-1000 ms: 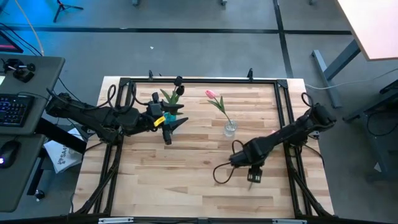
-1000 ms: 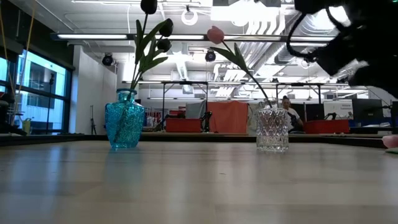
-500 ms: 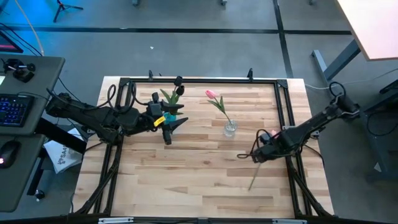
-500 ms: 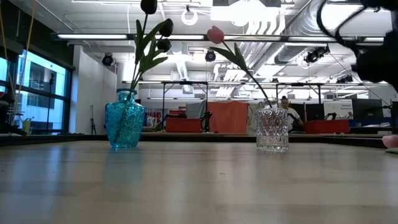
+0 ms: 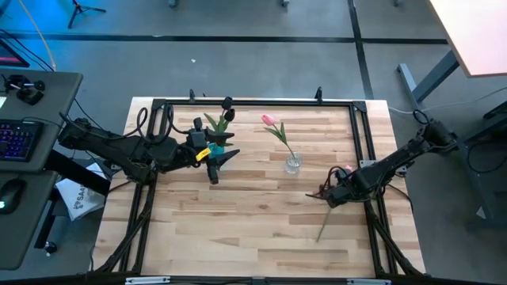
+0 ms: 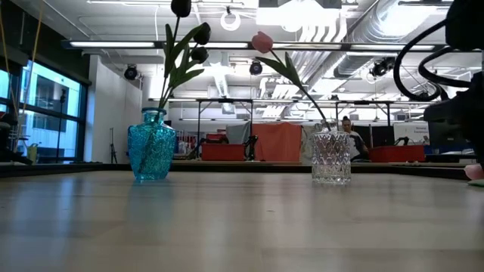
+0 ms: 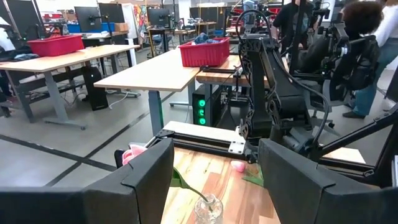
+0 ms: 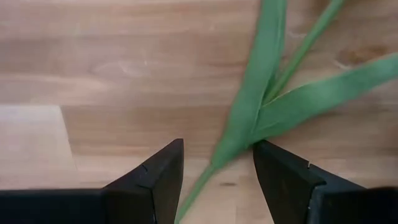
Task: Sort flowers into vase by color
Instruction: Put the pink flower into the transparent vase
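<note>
Two dark-headed tulips (image 6: 198,34) stand with their stems in the blue vase (image 5: 219,148). One pink tulip (image 5: 271,120) leans in the clear glass vase (image 5: 293,164). A second pink tulip lies flat on the table near the right edge, head (image 5: 346,170) toward the far side, stem (image 5: 322,228) toward the near side. My right gripper (image 5: 327,196) is low over it and open, with its fingers on either side of the stem and leaves (image 8: 217,144), not touching. My left gripper (image 5: 214,170) waits open high above the table.
A black frame (image 5: 253,101) runs along the table's far, left and right edges. The two vases stand in the far half of the table, and bare wood (image 5: 238,229) covers the near half. A person (image 6: 349,136) sits in the room behind the table.
My right gripper has swung toward the table's far side and come down over the lying pink tulip, uncovering the stem's near end. It is still moving. The tulips and vases have not moved.
</note>
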Controlling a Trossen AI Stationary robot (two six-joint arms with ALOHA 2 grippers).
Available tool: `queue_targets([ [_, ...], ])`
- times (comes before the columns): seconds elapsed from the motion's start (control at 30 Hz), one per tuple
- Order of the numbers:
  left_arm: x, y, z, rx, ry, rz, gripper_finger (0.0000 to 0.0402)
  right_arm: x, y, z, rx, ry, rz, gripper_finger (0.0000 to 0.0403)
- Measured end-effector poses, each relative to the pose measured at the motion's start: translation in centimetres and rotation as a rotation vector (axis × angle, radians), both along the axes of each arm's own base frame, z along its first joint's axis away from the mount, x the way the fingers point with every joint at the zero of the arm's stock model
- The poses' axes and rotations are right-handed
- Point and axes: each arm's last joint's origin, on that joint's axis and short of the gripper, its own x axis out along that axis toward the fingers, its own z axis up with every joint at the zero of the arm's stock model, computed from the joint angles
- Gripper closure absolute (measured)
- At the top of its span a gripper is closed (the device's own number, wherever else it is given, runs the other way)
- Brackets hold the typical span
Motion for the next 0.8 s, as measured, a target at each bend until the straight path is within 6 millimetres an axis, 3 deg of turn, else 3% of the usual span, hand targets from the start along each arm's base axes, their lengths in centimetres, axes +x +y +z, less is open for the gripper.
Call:
queue_targets([
  [0.27, 0.0, 0.0, 0.0, 0.0, 0.0, 0.0, 0.0179, -0.3, -0.3, 0.0, -0.04, 0.025, -0.014, 0.0232],
  [0.43, 0.0, 0.0, 0.0, 0.0, 0.0, 0.0, 0.0179, -0.3, -0.4, 0.0, -0.076, 0.02, 0.01, 0.0288],
  [0.6, 0.0, 0.0, 0.0, 0.0, -0.001, -0.002, 0.0179, -0.1, -0.3, -0.1, -0.088, 0.001, 0.095, 0.0383],
  [0.7, 0.0, -0.1, 0.1, -0.004, -0.003, -0.041, 0.0179, 0.2, -0.2, 0.4, -0.097, -0.02, 0.128, 0.039],
  [0.8, -0.3, -0.1, 0.4, -0.011, -0.02, -0.072, 0.0179, 1.0, 0.1, 2.0, -0.124, -0.081, 0.179, 0.0395],
])
